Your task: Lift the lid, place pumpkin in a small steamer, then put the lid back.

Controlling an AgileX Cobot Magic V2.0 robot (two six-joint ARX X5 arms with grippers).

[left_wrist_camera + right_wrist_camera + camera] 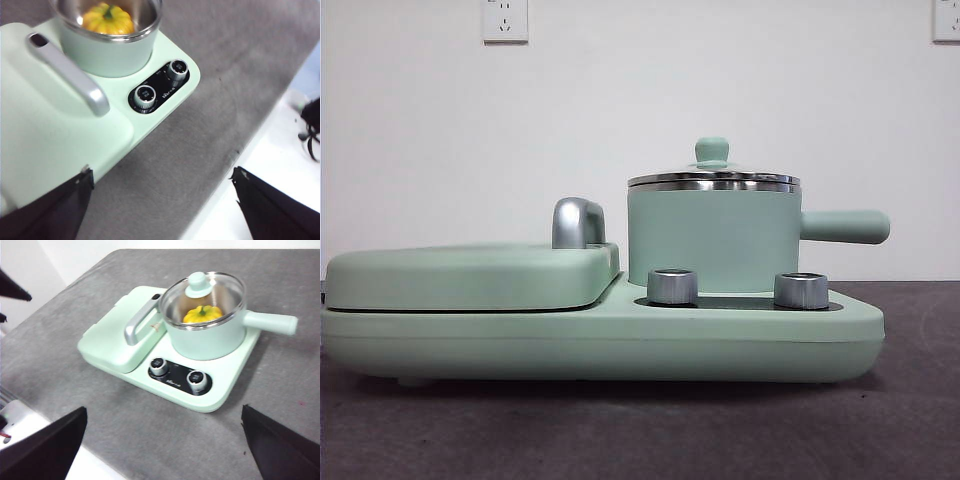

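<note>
The pumpkin (202, 314) lies inside the small steamer (207, 337) at upper centre of the right wrist view, with the lid (202, 297) back on, so the task looks finished. Both the left hand (160, 200) and right hand (165, 440) hang wide open, empty. The steamer's base (620, 335) rests on a grey table (150, 440) before a white wall (420, 150).

Clear glass lid (207, 292) with shiny steel rim on a matt mint-green steamer (712, 240). Glossy yellow plastic-looking pumpkin (202, 314) inside. Polished metal knobs (672, 286). Rough grey cloth-like table (280, 390).
</note>
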